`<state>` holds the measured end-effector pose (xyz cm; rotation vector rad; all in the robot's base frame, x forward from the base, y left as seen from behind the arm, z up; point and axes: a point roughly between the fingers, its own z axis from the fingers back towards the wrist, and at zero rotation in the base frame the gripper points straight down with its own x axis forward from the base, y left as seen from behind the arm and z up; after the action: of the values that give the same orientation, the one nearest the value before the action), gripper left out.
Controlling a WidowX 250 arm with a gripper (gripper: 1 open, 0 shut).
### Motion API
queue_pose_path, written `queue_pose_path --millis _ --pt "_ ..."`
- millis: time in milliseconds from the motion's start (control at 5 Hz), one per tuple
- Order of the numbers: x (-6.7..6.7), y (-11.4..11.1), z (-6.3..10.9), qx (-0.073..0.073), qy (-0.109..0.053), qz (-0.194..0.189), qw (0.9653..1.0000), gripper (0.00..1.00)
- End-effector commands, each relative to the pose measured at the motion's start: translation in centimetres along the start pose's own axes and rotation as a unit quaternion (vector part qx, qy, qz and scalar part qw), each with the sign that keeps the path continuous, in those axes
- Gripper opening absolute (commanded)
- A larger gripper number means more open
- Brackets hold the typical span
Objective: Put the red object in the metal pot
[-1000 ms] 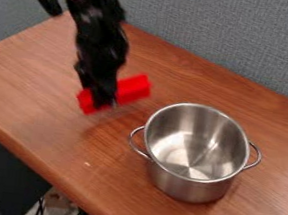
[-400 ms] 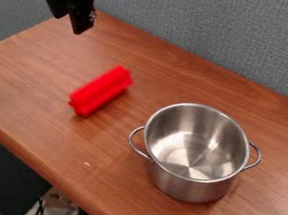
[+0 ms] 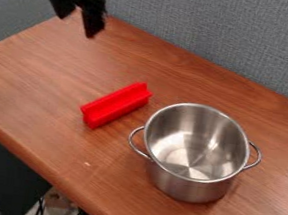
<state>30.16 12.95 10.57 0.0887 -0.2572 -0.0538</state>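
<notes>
Block [image 3: 116, 106] lay on the tabletop [image 3: 31, 73] just beside the pot [image 3: 195, 150], so the released gripper [image 3: 85, 18], raised well apart, needed a square grasp across its narrow width.

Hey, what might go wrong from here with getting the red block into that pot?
The red block lies on the table close beside the metal pot, so a grab may bump the pot's handle. The open tool is up at the far edge, far from it. The block looks about as long as the pot is wide, so it may catch the rim.
</notes>
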Motion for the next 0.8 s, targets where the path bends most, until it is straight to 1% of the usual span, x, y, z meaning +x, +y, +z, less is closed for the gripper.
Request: queue_pose_path --millis 0,200,400,600 --pt "0.0 -2.4 -2.9 0.011 -0.002 -0.005 0.9999 1.00" --pt "-1.0 -5.0 -5.0 0.010 0.001 -0.013 0.9999 1.00" --pt "-1.3 -6.9 -6.8 0.012 0.002 -0.012 0.9999 1.00" --pt "-1.6 -7.3 -7.8 0.002 0.005 -0.039 0.9992 1.00"
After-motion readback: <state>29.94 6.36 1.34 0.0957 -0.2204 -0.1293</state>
